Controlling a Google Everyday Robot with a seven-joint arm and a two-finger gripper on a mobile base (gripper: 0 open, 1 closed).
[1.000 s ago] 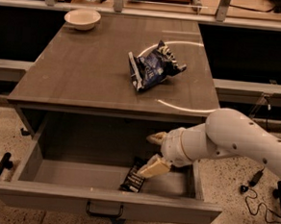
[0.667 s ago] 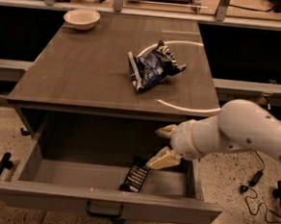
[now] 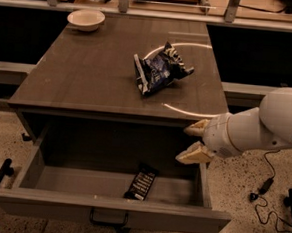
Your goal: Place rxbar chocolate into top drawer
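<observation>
Gripper [image 3: 183,145] has pulled back right and up since a second ago, out of the drawer's inside and now over its right wall, beside the front right corner of the cabinet. Both tan fingers [image 3: 197,153] are spread apart with nothing between them: released. White arm [image 3: 265,128] comes in from the right edge.

Rxbar chocolate [image 3: 141,182] lies flat on the floor of the top drawer [image 3: 104,210], right of centre, near the front panel, slightly angled, same spot as before, well apart from the gripper. Drawer is pulled fully out, dark handle [image 3: 108,219] low on its front.

Cabinet top [image 3: 89,74] is grey-brown wood grain with a bright curved light reflection on the right half. Crumpled blue-and-white chip bag [image 3: 160,72] sits mid-right on it; white bowl [image 3: 86,19] at the back left corner. Neither has shifted.

Floor [image 3: 259,216] is speckled light stone; a black cable [image 3: 265,185] lies on it at right. Dark recess and a pale rail run behind the cabinet; lighting is dim and warm.
</observation>
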